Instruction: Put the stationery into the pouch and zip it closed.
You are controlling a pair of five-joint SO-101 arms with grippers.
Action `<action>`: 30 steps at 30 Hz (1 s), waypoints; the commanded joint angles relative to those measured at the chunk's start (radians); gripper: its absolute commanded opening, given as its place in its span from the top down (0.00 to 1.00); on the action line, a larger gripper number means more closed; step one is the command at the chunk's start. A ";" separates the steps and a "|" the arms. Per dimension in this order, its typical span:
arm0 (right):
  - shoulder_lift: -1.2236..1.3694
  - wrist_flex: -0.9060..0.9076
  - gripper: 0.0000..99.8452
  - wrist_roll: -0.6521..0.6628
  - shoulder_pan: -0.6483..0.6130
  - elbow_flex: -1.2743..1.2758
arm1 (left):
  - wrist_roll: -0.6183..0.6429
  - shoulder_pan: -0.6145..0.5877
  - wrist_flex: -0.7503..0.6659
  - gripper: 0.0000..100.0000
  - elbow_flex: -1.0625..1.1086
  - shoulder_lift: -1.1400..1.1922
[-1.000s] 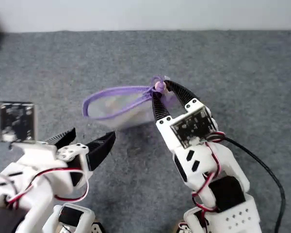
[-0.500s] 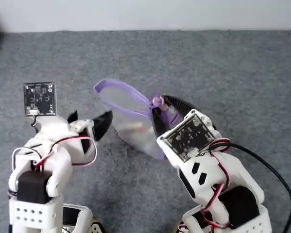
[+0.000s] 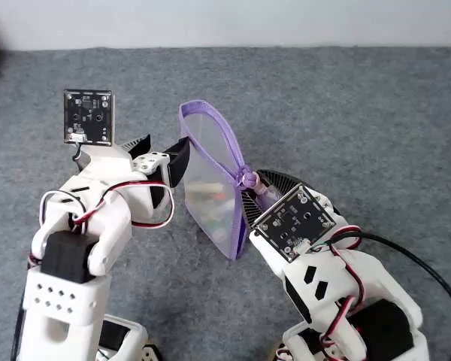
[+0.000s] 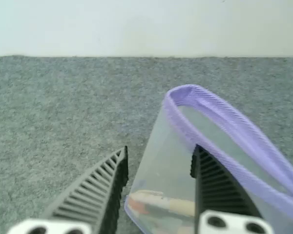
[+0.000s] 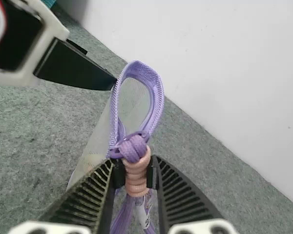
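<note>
Purple-knotted and pink-corded, the zip pull (image 5: 135,168) sits right up close, and my right jaws are clamped tight on it, ribbed black fingers (image 5: 95,195) pressing in from both sides. From that pull the pouch (image 3: 214,188) runs away from me, hanging above the grey desk (image 3: 361,113), with its purple zip band spread into an open loop at the mouth. Through the clear wall I can see stationery (image 4: 161,204) lying low inside, something pale and pinkish, though I can't make out what kind. Over on the pouch's other side, my left jaws are about half open, fingers (image 4: 107,185) level with the clear wall, and that wall sits in the gap between them. Whether either finger touches it, I can't tell. Beyond all that, the desk stretches back to a plain white wall (image 3: 225,22).
</note>
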 commanded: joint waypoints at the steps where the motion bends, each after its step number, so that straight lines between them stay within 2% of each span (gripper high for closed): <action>1: 0.013 -0.056 0.99 0.008 0.008 -0.009 | 0.011 0.035 0.084 0.80 -0.076 -0.069; 4: 0.013 -0.105 0.99 0.008 0.008 -0.003 | 0.011 0.083 0.198 0.79 -0.094 -0.135; 11: 0.031 -0.229 0.99 0.008 0.007 -0.003 | 0.011 0.193 0.377 0.67 -0.088 -0.247; 14: 0.067 -0.274 0.99 0.008 0.007 -0.008 | 0.011 0.264 0.400 0.67 -0.088 -0.250; 18: 0.105 -0.315 0.99 0.008 0.001 -0.009 | 0.011 0.310 0.358 0.67 -0.087 -0.247; 22: 0.113 -0.312 0.99 0.035 -0.033 -0.009 | 0.011 0.296 0.334 0.68 -0.053 -0.218; 26: 0.113 -0.311 0.99 0.058 -0.047 -0.009 | 0.003 0.169 0.334 0.68 -0.028 -0.195; 30: 0.111 -0.251 0.99 0.058 -0.045 -0.009 | -0.081 0.048 0.328 0.68 0.010 -0.192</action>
